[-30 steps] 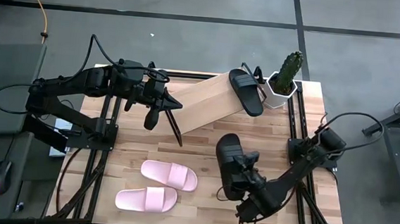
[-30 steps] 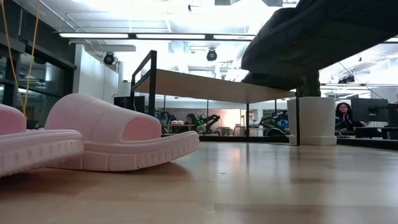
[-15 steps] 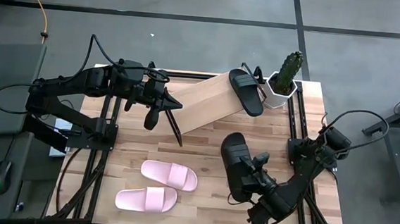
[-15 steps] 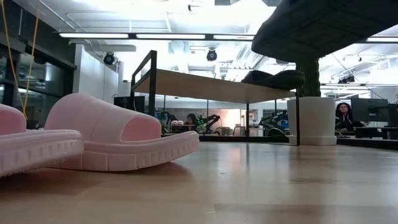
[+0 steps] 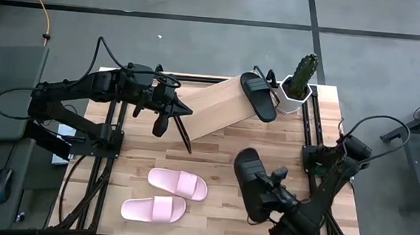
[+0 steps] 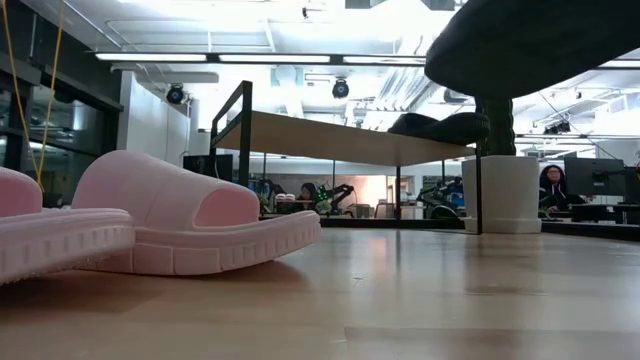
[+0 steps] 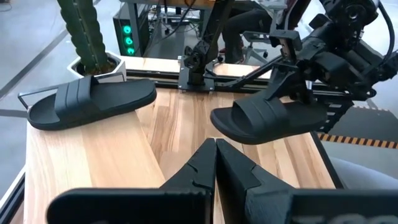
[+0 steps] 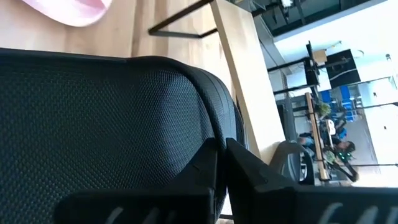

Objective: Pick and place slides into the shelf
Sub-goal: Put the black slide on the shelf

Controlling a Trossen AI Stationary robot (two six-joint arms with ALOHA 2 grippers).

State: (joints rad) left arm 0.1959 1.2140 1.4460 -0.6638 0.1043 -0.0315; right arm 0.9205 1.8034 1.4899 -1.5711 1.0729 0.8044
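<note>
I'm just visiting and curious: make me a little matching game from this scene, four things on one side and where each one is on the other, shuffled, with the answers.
Things
1. black slide on the shelf
2. second black slide
3. pink slides
4. cactus pot

Places
A. lying on the table top, near the front edge
B. lifted off the table in the right gripper
C. back right corner of the table, beside the shelf
D. resting on the light-wood plank

Pairs: 1-D, 2-B, 3-A, 4-C
</note>
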